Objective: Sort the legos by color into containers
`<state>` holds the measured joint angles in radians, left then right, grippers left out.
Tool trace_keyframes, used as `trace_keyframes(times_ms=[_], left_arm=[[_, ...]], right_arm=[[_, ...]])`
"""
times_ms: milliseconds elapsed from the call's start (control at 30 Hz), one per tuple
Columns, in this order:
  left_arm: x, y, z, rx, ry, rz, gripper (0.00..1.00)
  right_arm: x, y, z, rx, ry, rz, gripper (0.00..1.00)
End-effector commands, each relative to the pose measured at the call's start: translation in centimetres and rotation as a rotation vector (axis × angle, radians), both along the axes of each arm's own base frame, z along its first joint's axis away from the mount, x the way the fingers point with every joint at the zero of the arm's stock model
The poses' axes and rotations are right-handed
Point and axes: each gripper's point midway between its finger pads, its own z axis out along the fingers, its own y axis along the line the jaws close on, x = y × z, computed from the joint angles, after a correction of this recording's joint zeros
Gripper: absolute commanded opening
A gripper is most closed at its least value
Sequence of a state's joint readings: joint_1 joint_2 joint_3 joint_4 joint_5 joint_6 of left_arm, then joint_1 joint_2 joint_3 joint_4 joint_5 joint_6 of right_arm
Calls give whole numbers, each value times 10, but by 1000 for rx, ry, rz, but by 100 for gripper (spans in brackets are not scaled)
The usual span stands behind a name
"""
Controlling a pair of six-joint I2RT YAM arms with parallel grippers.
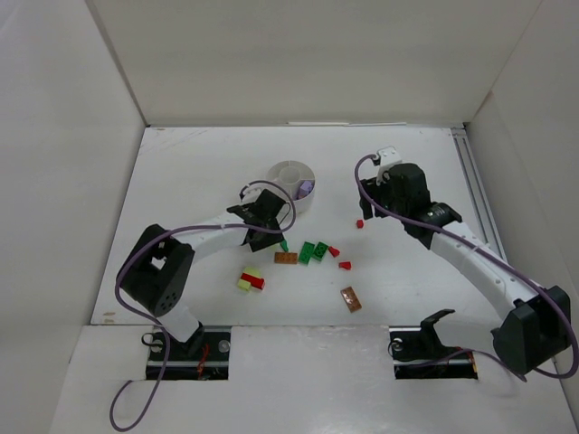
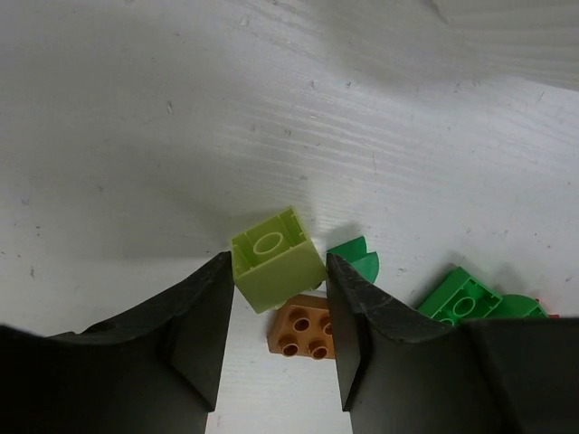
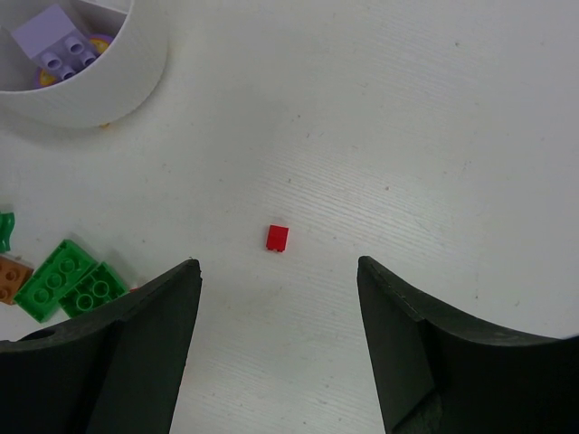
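The left gripper (image 2: 277, 271) pinches a pale yellow-green plastic brick (image 2: 276, 258); next it needs lifting to the white round divided dish (image 1: 274, 174) at one o'clock. The right gripper (image 3: 276, 267) hangs open, empty.

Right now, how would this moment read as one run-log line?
left gripper: shut on pale yellow-green lego | right gripper: open, facing small red lego | dish: purple lego inside

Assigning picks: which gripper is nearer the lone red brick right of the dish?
Right. Right gripper hovers open over the red brick; left gripper is well left, pinching a yellow-green brick.
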<state>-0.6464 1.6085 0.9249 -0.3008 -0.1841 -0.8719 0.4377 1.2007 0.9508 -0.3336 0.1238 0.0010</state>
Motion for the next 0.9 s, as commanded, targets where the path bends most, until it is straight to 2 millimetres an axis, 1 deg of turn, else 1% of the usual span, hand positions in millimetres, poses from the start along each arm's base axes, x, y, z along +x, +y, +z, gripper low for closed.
trace_keyframes(times_ms=[0, 67, 100, 133, 167, 200, 233, 267, 300, 333, 367, 400, 433, 467, 500, 533, 567, 600, 633, 667, 733, 767, 867], left_arm=[[6, -2, 7, 3, -4, 31, 39], [6, -2, 7, 3, -4, 31, 34], [6, -3, 11, -4, -12, 31, 29], [9, -4, 14, -10, -20, 31, 27], [13, -6, 22, -18, -44, 35, 23], [14, -6, 25, -16, -42, 35, 23], [18, -7, 33, -24, -67, 40, 22], [20, -4, 40, -6, -80, 33, 22], [29, -8, 58, -22, -130, 31, 22], [34, -5, 68, -9, -160, 33, 22], [40, -6, 80, -13, -192, 34, 22], [50, -11, 101, -25, -244, 18, 22], [55, -13, 114, -30, -276, 13, 22], [61, -14, 124, -31, -301, 9, 22], [68, -11, 134, -28, -328, 20, 22], [77, -16, 147, -31, -357, 3, 22], [84, -14, 153, -30, -369, 9, 22], [92, -11, 158, -25, -381, 12, 22], [100, -17, 170, -37, -410, 7, 23], [108, -17, 165, -18, -402, 1, 23], [114, -20, 164, 3, -397, -18, 23], [120, -24, 161, 13, -394, -27, 23], [125, -26, 156, 40, -375, -48, 23]], right_arm=[[2, -3, 13, 23, -41, -22, 75], [1, -4, 16, 27, -49, -22, 75], [1, -4, 16, 27, -49, -22, 75], [1, -4, 16, 27, -49, -22, 75], [0, -4, 19, 31, -57, -22, 75], [0, -4, 19, 31, -57, -22, 75], [0, -4, 19, 31, -57, -22, 75], [0, -4, 22, 35, -66, -22, 75], [0, -4, 22, 35, -66, -22, 75], [-1, -5, 26, 39, -75, -22, 75], [-1, -9, 22, 35, -67, -31, 75], [-2, -8, 22, 42, -65, -36, 75], [-2, -9, 25, 46, -73, -36, 75], [-3, -9, 21, 43, -65, -36, 75], [-4, -9, 20, 43, -65, -36, 75], [-3, -14, 24, 49, -73, -58, 75], [-4, -14, 20, 46, -65, -58, 76], [-3, -16, 20, 41, -68, -67, 76], [-3, -19, 23, 44, -76, -76, 77], [-3, -19, 23, 52, -74, -81, 77], [-3, -23, 26, 55, -83, -91, 78], [-3, -23, 26, 55, -83, -92, 78], [-2, -32, 24, 46, -76, -119, 78]])
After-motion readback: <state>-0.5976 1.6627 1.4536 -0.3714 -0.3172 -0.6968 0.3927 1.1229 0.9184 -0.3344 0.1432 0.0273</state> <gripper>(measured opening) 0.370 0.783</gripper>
